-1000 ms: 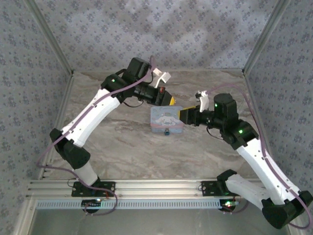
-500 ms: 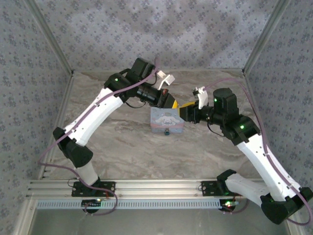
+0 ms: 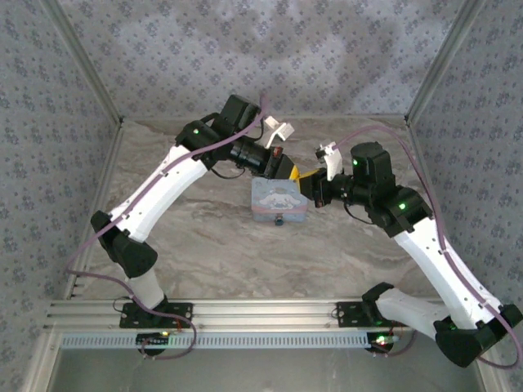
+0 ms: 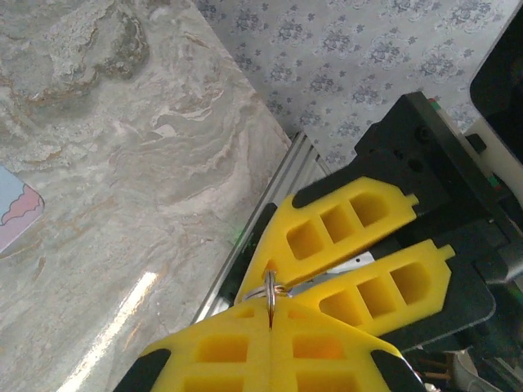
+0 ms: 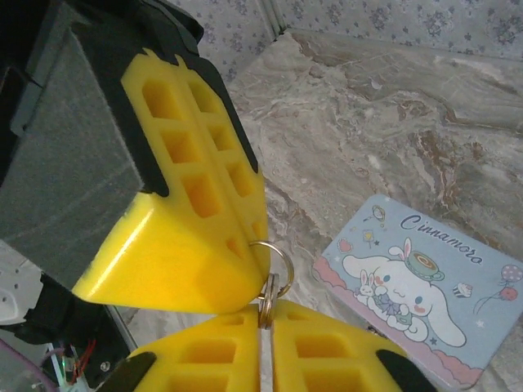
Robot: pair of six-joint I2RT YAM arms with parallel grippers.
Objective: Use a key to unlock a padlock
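Padlock sits on the table, at the near edge of the cartoon tin. Above the tin's far right corner, the left hand and right hand meet tip to tip, the left clenched on the key ring between them, the right still closing on it.

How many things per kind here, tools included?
tin box: 1
padlock: 1
key ring: 1
tools: 2, the left tool and the right tool
Total: 5
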